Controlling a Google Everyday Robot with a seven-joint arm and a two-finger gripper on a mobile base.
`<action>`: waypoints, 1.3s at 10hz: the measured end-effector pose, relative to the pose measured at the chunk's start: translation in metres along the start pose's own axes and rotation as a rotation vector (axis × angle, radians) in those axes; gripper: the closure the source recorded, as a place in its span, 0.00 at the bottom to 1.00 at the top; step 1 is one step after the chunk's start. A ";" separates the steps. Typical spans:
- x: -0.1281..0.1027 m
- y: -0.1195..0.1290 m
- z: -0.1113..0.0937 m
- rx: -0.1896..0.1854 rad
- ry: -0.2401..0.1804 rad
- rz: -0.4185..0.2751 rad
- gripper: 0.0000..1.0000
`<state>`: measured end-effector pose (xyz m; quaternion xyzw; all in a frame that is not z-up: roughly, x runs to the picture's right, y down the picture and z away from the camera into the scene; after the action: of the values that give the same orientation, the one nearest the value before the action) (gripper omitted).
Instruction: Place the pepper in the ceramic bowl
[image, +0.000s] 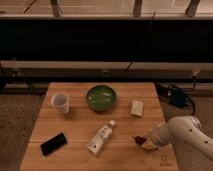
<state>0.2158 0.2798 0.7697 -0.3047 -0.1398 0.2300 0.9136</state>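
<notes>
The pepper (137, 139) is a small dark-red piece on the wooden table (75, 127), near the front right. My gripper (145, 143) is at the end of the white arm (182, 135) that comes in from the lower right. It sits low over the table, right against the pepper. The ceramic bowl (101, 97) is round, glossy and dark green. It stands at the back middle of the table, up and to the left of the gripper, and looks empty.
A white cup (60, 102) stands left of the bowl. A white bottle (101, 137) lies just left of the pepper. A black phone (53, 143) lies at the front left. A small white packet (137, 107) lies right of the bowl. Cables lie on the floor at the right.
</notes>
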 end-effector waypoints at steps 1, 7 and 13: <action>0.000 -0.004 -0.002 0.005 -0.003 0.000 1.00; -0.017 -0.036 -0.018 0.029 -0.034 -0.011 1.00; -0.045 -0.066 -0.036 0.047 -0.060 -0.040 1.00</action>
<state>0.2141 0.1928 0.7779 -0.2730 -0.1679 0.2239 0.9204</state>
